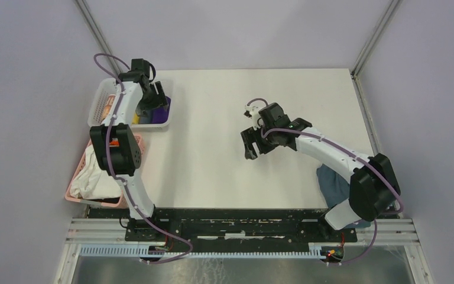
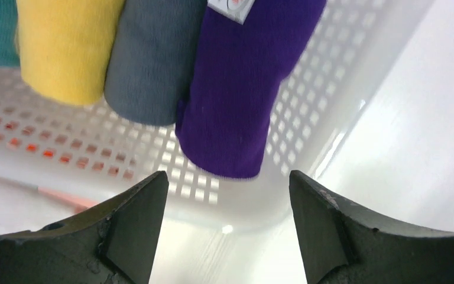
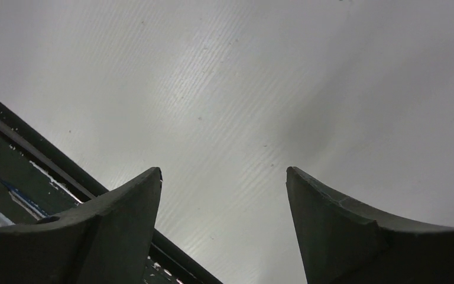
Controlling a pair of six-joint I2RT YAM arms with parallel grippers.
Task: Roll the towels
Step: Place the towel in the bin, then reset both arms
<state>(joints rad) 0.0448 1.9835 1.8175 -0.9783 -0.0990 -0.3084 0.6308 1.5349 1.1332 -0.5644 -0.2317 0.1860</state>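
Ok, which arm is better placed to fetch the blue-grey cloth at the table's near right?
Right. The right gripper is open and empty, the blue-grey cloth lies beside that arm; the left gripper is over the white basket at far left.

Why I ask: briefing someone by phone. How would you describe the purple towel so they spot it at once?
At the table's far left corner stands a white perforated basket. Of the rolls in it, the purple towel is the end one, toward the table's middle. Beside it lie a grey roll, then a yellow roll; only it is violet.
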